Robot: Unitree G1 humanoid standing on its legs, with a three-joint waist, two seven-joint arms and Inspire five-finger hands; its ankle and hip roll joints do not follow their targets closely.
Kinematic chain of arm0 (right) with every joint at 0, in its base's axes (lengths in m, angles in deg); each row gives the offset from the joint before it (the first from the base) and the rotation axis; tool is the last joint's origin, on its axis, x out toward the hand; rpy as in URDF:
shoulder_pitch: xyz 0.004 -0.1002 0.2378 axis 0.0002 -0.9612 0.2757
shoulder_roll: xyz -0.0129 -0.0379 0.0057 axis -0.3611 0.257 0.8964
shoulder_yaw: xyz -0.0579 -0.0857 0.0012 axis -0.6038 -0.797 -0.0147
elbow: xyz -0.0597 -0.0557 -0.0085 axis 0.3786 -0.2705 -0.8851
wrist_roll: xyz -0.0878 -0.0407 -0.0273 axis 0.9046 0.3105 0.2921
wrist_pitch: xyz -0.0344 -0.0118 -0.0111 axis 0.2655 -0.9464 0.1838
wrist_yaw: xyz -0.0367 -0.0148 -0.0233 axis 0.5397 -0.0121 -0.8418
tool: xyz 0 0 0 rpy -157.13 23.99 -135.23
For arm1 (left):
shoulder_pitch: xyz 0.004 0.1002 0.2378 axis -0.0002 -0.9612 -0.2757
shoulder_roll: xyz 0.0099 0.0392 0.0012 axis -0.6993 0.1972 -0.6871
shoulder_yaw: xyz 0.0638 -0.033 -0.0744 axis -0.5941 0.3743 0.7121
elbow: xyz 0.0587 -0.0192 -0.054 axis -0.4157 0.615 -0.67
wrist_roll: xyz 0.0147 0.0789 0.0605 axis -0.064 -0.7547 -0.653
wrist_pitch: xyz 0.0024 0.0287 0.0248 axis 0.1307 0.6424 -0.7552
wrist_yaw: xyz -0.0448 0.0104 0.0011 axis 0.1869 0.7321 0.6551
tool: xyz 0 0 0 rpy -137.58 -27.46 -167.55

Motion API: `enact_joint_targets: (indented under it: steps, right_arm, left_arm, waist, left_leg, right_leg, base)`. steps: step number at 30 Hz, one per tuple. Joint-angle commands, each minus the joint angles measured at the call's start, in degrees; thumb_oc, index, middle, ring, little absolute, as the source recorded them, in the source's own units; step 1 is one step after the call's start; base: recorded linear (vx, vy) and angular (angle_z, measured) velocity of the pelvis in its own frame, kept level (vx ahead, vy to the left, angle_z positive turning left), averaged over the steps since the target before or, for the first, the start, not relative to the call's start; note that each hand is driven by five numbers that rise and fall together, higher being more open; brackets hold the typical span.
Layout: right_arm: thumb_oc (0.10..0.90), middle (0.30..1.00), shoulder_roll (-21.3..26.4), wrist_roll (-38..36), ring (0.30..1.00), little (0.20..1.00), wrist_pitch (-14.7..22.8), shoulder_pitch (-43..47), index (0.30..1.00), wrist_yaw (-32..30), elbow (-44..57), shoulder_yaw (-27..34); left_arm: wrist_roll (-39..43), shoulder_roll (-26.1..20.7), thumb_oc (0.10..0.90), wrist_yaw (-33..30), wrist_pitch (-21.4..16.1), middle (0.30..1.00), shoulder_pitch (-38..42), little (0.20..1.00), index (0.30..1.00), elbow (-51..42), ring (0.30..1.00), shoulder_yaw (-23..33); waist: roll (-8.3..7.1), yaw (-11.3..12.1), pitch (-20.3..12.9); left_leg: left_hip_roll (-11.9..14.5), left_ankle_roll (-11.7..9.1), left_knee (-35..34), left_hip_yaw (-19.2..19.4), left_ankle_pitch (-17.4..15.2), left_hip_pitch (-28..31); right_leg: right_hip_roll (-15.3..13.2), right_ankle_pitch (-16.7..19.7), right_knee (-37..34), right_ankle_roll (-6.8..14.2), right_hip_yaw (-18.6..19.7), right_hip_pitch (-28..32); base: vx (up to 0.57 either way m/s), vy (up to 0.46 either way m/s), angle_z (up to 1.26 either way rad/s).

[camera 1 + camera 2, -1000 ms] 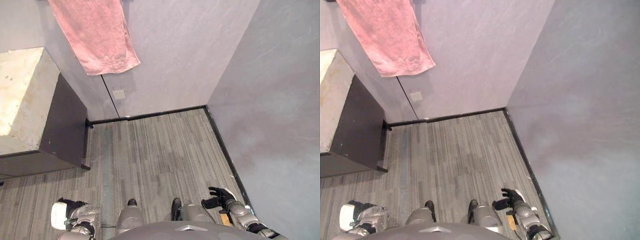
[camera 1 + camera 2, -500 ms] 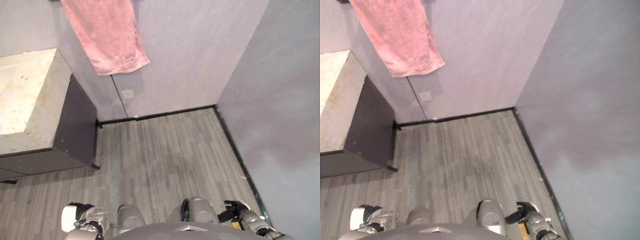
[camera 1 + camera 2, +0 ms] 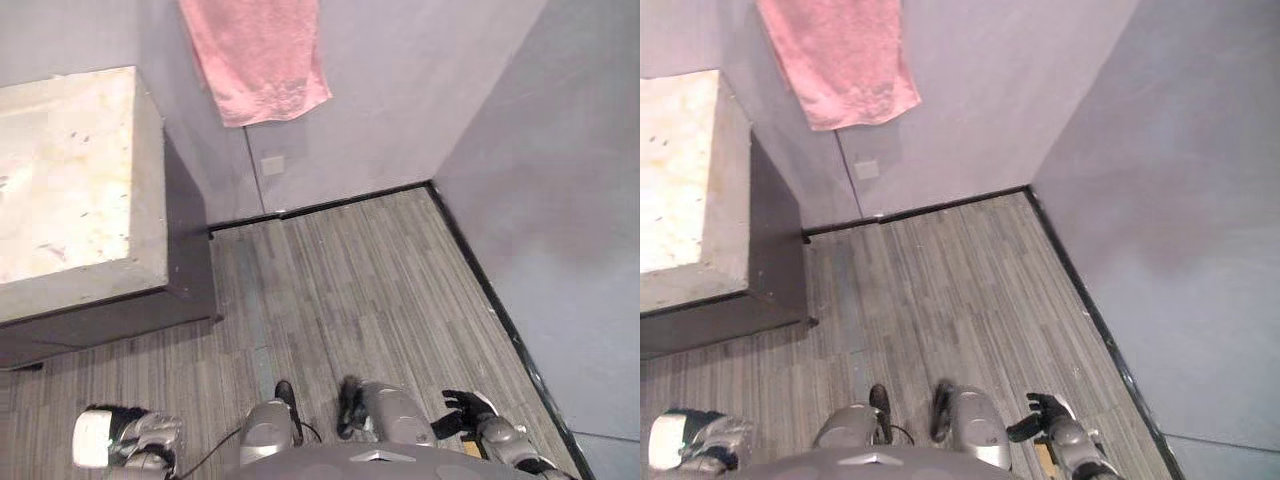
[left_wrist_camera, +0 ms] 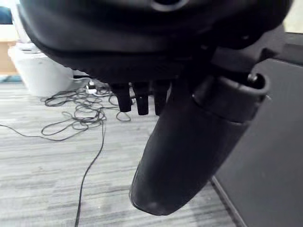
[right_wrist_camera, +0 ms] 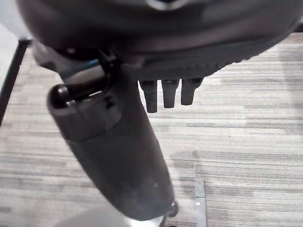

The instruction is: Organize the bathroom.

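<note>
A pink towel [image 3: 258, 60] hangs on the far wall, to the right of a pale stone counter [image 3: 70, 180] that sits on a dark cabinet [image 3: 190, 260]. My left hand [image 3: 105, 435] hangs low at the lower left, near the cabinet's front. Its fingers [image 4: 141, 99] are straight and its thumb [image 4: 189, 156] stands apart, with nothing held. My right hand [image 3: 462, 408] hangs low at the lower right, near the right wall. It is open over bare floor, thumb [image 5: 118, 156] away from the fingers [image 5: 169, 93].
Grey plank flooring [image 3: 370, 290] runs to a black skirting [image 3: 500, 310] along the right wall. A small white wall plate [image 3: 271, 164] sits below the towel. In the left wrist view a white container [image 4: 42, 71] stands on the floor beyond the hand.
The whole picture has shifted: the camera has turned, so the counter looms larger and the towel sits further right. Both hands stay low at my sides, holding nothing.
</note>
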Motion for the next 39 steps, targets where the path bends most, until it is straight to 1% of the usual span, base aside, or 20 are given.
enact_joint_targets:
  steps: [1,6,9,11,13,15,16,18,21,23,24,25,26,27,30,34,36,37,38,39]
  right_arm:
    - [0.8,0.9,1.4,-1.1,0.9,0.9,4.4,4.6,0.9,-2.0,-1.9,-1.0]
    - [0.8,0.9,0.9,-0.1,0.9,0.9,3.8,4.6,0.9,-2.1,-2.1,-1.7]
    - [0.8,0.9,0.6,1.0,0.9,0.9,3.8,4.9,0.9,-1.6,-1.9,-2.7]
    - [0.8,0.9,0.4,0.9,0.9,0.9,3.9,5.4,0.9,-1.6,-2.0,-3.1]
    - [0.8,0.9,0.3,0.9,0.9,0.9,3.9,5.5,0.9,-1.5,-2.1,-3.1]
    - [0.8,0.9,-0.3,1.7,0.9,0.9,4.0,6.3,0.9,-0.9,-3.4,-3.2]
    - [0.8,0.9,-0.3,1.7,0.9,0.9,4.0,6.3,0.9,-0.9,-3.5,-3.3]
    - [0.8,0.9,-0.1,1.2,0.9,0.9,3.6,6.2,0.9,-0.7,-3.9,-3.7]
    - [0.8,0.9,0.7,1.5,0.9,0.9,2.7,6.4,0.9,-0.6,-4.2,-4.2]
    - [0.8,0.9,1.2,1.4,0.9,0.9,2.1,6.7,0.9,-1.3,-4.1,-3.9]
    - [0.8,0.9,1.9,1.1,0.9,0.9,1.6,7.1,0.9,-1.6,-3.8,-2.8]
    - [0.8,0.9,1.9,1.1,0.9,0.9,1.6,7.1,0.9,-1.6,-3.8,-2.8]
    - [0.8,0.9,2.1,0.8,0.9,0.9,1.4,7.3,0.9,-1.9,-3.8,-1.6]
    - [0.8,0.9,2.1,1.1,0.9,0.9,1.2,7.4,0.9,-1.6,-3.6,-1.0]
    - [0.8,0.9,1.2,1.4,0.9,0.9,1.1,6.9,0.9,-1.7,-2.9,-1.0]
    - [0.8,0.9,0.6,1.3,0.9,0.9,2.2,6.8,0.9,-1.8,-2.5,-0.9]
    - [0.8,0.9,-0.1,2.8,0.9,0.9,3.2,6.7,0.9,-1.9,-2.2,-0.8]
    - [0.8,0.9,-0.7,4.1,0.9,0.9,3.5,7.0,0.9,-1.7,-1.9,-1.1]
    - [0.8,0.9,-0.8,4.6,0.9,0.9,3.7,7.1,0.9,-1.5,-1.9,-1.2]
    - [0.8,0.9,-0.7,4.9,0.9,0.9,3.8,7.3,0.9,-1.1,-1.5,-1.8]
  left_arm:
    - [0.6,-3.2,0.8,-5.3,-1.9,0.9,-2.0,0.9,0.9,-3.8,0.9,-2.1]
    - [1.0,-2.1,0.8,-5.1,-2.7,0.9,-1.9,0.9,0.9,-1.1,0.9,-0.7]
    - [1.7,-1.9,0.8,-6.0,-3.0,0.9,-2.4,0.9,0.9,-0.5,0.9,-0.4]
    - [1.5,-2.1,0.8,-6.0,-2.9,0.9,-2.8,0.9,0.9,-0.1,0.9,-0.2]
    - [1.5,-2.1,0.8,-6.0,-2.8,0.9,-2.8,0.9,0.9,-0.1,0.9,-0.1]
    - [2.0,-2.4,0.8,-6.2,-3.0,0.9,-3.4,0.9,0.9,1.4,0.9,-0.3]
    - [2.0,-2.5,0.8,-6.2,-3.2,0.9,-3.5,0.9,0.9,1.6,0.9,-0.4]
    - [1.6,-2.1,0.8,-6.0,-3.9,0.9,-3.6,0.9,0.9,2.0,0.9,-0.4]
    - [0.4,-1.4,0.8,-5.4,-4.6,0.9,-3.2,0.9,0.9,1.4,0.9,-0.4]
    - [-1.1,-1.0,0.8,-4.6,-5.0,0.9,-3.1,0.9,0.9,0.7,0.9,-0.4]
    - [-1.3,-1.1,0.8,-4.4,-3.4,0.9,-1.6,0.9,0.9,-0.8,0.9,-1.7]
    - [-1.3,-1.1,0.8,-4.4,-3.4,0.9,-1.6,0.9,0.9,-0.8,0.9,-1.7]
    - [-1.1,-1.3,0.8,-4.4,-2.3,0.9,-0.6,0.9,0.9,-1.5,0.9,-2.6]
    - [-0.3,-1.8,0.8,-4.2,-2.0,0.9,0.0,0.9,0.9,-1.8,0.9,-3.2]
    - [-0.7,-2.5,0.8,-4.7,-0.6,0.9,0.7,0.9,0.9,-3.0,0.9,-4.1]
    - [-1.1,-2.7,0.8,-5.4,0.4,0.9,0.5,0.9,0.9,-2.8,0.9,-3.9]
    - [-2.4,-2.9,0.8,-5.1,0.1,0.9,-0.1,0.9,0.9,-2.2,0.9,-2.9]
    - [-2.1,-3.6,0.8,-5.5,-0.1,0.9,-1.1,0.9,0.9,-2.1,0.9,-1.9]
    - [-2.0,-3.8,0.8,-5.6,-0.1,0.9,-1.4,0.9,0.9,-2.1,0.9,-1.4]
    - [-1.2,-4.2,0.8,-6.2,0.0,0.9,-2.1,0.9,0.9,-2.0,0.9,-0.6]
  waist:
    - [-2.32,0.8,-3.0]
    - [-1.98,0.5,-4.4]
    - [-2.35,1.2,-4.5]
    - [-2.6,1.5,-4.2]
    - [-2.62,1.5,-4.1]
    - [-2.43,1.3,-4.9]
    - [-2.36,1.3,-5.0]
    - [-1.46,1.1,-5.5]
    - [0.71,0.8,-5.2]
    - [1.85,0.6,-4.4]
    - [2.87,-0.2,-3.6]
    - [2.87,-0.2,-3.6]
    - [2.99,-0.6,-3.0]
    - [2.69,-0.7,-2.6]
    - [1.34,-0.4,-1.9]
    - [0.35,0.4,-1.9]
    - [-0.79,1.5,-1.9]
    - [-1.18,2.8,-1.6]
    - [-1.05,3.1,-1.6]
    - [-0.37,3.2,-1.9]
  left_leg:
    - [-3.2,0.0,8.5,0.9,-6.7,-0.4]
    - [-2.3,-0.6,11.9,1.4,-5.4,-1.5]
    - [-1.9,-0.8,18.2,-1.3,-4.3,-4.2]
    - [1.9,-1.4,20.0,-1.1,-1.8,-5.0]
    - [2.5,-1.5,20.2,-1.2,-1.6,-5.0]
    - [11.8,-2.6,14.1,-2.5,4.5,-0.3]
    - [13.1,-2.8,12.9,-2.8,5.6,0.3]
    - [18.2,-4.4,8.2,-4.6,11.0,2.0]
    - [20.2,-6.3,4.5,-6.1,13.2,2.7]
    - [19.3,-6.8,5.3,-5.3,10.9,2.2]
    - [18.2,-7.0,5.8,-0.3,6.9,2.1]
    - [18.2,-7.0,5.8,-0.3,6.9,2.1]
    - [16.5,-6.8,6.1,3.1,3.2,2.1]
    - [15.3,-6.6,7.1,4.0,0.7,1.4]
    - [13.1,-5.9,11.4,3.8,-4.2,0.0]
    - [11.5,-5.0,13.0,3.1,-6.7,-0.4]
    - [9.6,-4.0,13.3,4.0,-8.3,-0.1]
    - [9.4,-3.4,12.9,6.8,-9.0,1.1]
    - [9.6,-3.2,12.5,7.8,-8.9,1.4]
    - [10.1,-2.8,11.2,9.0,-7.9,1.9]
  right_leg:
    - [-9.3,7.7,-7.3,3.3,-5.8,3.2]
    - [-8.1,5.9,-9.4,1.7,-4.8,6.3]
    - [-8.2,5.1,-9.0,0.7,-3.7,7.0]
    - [-8.6,4.4,-8.0,0.1,-4.3,7.0]
    - [-8.6,4.3,-7.8,0.0,-4.5,7.1]
    - [-9.4,2.5,-5.5,-0.6,-4.8,6.8]
    - [-9.6,2.2,-5.1,-0.6,-4.7,6.6]
    - [-11.0,0.9,-2.5,-0.7,-4.1,5.7]
    - [-13.5,-0.3,1.4,-0.1,-2.9,3.3]
    - [-15.5,-0.3,3.1,1.2,-2.0,2.1]
    - [-18.5,0.3,4.5,2.8,-2.9,1.3]
    - [-18.5,0.3,4.5,2.8,-2.9,1.3]
    - [-21.3,1.5,5.0,4.6,-3.8,1.1]
    - [-23.1,2.5,4.8,6.0,-3.7,1.3]
    - [-26.6,6.0,1.4,8.6,-3.1,4.0]
    - [-28.6,9.3,-2.7,9.4,-3.0,5.7]
    - [-31.5,16.0,-5.1,10.2,-4.4,5.5]
    - [-33.3,19.3,-3.9,10.8,-7.3,4.4]
    - [-33.2,18.7,-2.9,10.6,-8.3,4.1]
    - [-29.9,14.2,-0.4,9.8,-8.4,3.7]
  base:
    - [0.02,-0.082,0.82]
    - [0.03,-0.063,0.23]
    - [0.0,-0.054,0.06]
    - [-0.01,-0.009,0.02]
    - [0.01,0.027,0.07]
    - [0.06,0.159,0.08]
    - [0.05,0.209,0.0]
    - [0.05,0.316,0.06]
    - [0.01,0.461,0.11]
    - [-0.01,0.535,0.01]
    - [-0.03,0.416,-0.05]
    - [-0.02,0.535,0.14]
    - [0.02,0.404,0.29]
    - [0.04,0.467,0.47]
    - [0.09,0.307,0.42]
    - [0.07,0.207,0.01]
    - [0.04,0.162,-0.22]
    - [0.01,0.115,-0.41]
    - [-0.01,0.113,-0.53]
    - [0.02,0.04,-0.83]
